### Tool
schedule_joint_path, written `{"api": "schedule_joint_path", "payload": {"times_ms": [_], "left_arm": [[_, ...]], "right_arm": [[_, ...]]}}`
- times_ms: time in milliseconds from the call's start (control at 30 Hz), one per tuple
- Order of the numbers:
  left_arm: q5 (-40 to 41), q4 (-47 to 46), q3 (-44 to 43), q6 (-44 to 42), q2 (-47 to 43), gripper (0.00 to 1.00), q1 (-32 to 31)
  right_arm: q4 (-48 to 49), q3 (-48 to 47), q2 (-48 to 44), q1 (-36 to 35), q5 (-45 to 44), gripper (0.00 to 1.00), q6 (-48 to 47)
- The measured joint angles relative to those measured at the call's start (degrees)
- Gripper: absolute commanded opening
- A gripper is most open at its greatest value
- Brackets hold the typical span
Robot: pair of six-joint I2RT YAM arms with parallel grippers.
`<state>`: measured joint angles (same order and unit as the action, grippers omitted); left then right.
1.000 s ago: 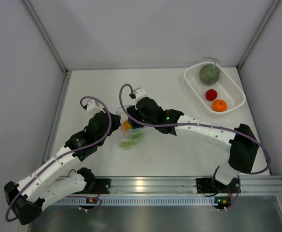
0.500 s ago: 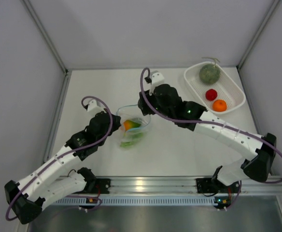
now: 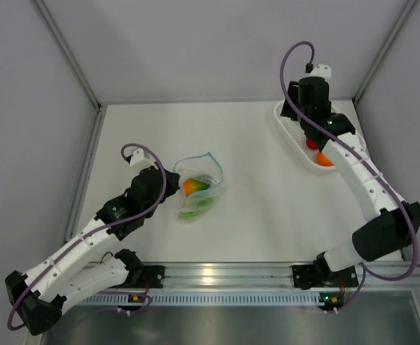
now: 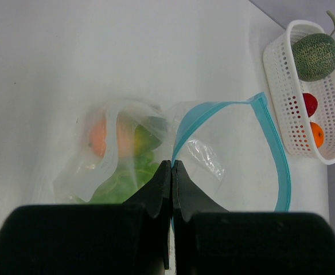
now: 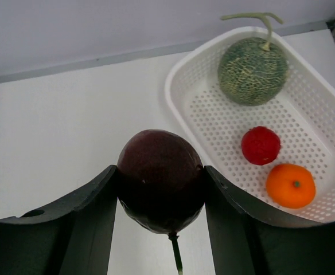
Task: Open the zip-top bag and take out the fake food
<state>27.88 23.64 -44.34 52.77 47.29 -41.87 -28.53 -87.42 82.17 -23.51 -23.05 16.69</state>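
- Left gripper: pressed fully together at lower centre of the left wrist view, pinching the edge of the zip-top bag right where the blue zip strip runs down to the fingertips.
- Bag lying on the white table, left of centre in the top view, mouth pulled wide into an open loop.
- Inside the bag, blurred by crinkled plastic: an orange piece and leafy green; exact shapes hard to make out.
- Near end of the bag cut off by the black gripper body filling the bottom of that view.
- Right gripper: about half open, clamped from both sides on a dark red fruit with a thin stem pointing down; finger bases cut off by the lower frame edge.
- Held at upper right of the top view, at the white basket; over its rim or just beside it, impossible to tell.
- In the basket, seen from the right wrist: melon at the far end, red ball and orange ball nearer, apart from each other.
- From above, most of the basket covered by the right arm; melon hidden, only slivers of red and orange showing.
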Motion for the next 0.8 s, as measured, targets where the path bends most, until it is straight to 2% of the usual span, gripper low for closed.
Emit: {"api": "schedule_joint_path", "payload": {"times_ms": [167,333,667,800], "left_arm": [[-0.8,0.0,0.0,-0.8,0.1,0.0,0.0],[-1.5,0.0,-0.1,-1.6,0.7,0.0,0.0],[-2.6,0.0,-1.2,-2.0,2.2,0.0,0.0],[-2.7,0.0,-1.7,-2.1,3.0,0.0,0.0]], "right_arm": [[-1.4,-4.3,8.4,9.4,-0.4,0.44,0.0],[-2.2,-10.0,17.9,14.4,0.3,0.46,-0.1],[-5.7,-19.3,33.1,17.2,3.2,0.49,-0.7],[-7.2,-21.9,37.0,17.4,4.2,0.62,-0.8]]}}
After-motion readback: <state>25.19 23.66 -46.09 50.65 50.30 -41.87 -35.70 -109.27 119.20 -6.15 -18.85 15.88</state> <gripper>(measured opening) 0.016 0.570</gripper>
